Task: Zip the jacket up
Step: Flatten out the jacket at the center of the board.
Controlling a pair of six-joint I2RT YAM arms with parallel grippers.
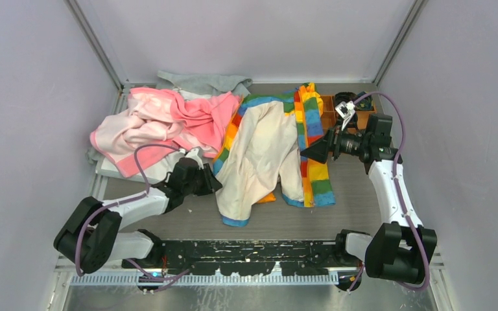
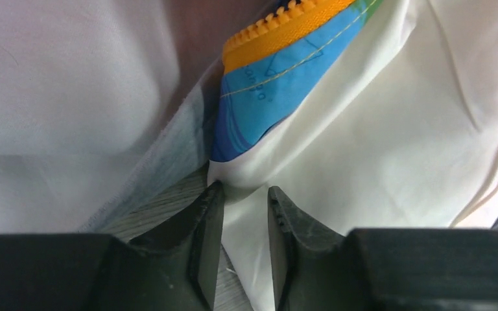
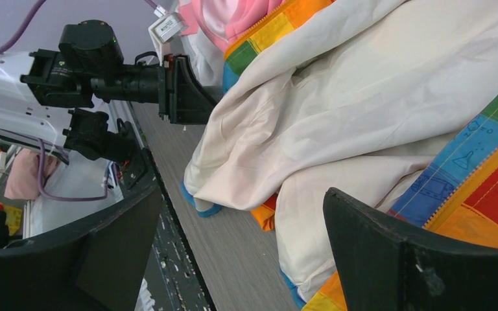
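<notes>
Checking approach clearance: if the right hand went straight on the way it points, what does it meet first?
The jacket, likely its cream lining; nothing shows between it and the right hand.

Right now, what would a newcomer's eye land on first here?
The rainbow-striped jacket lies open centrally, cream lining up, zipper undone. A pink garment is heaped back-left. The left gripper sits at the jacket's left edge, jaws either side of a lining fold; the right gripper gapes at its right.
</notes>
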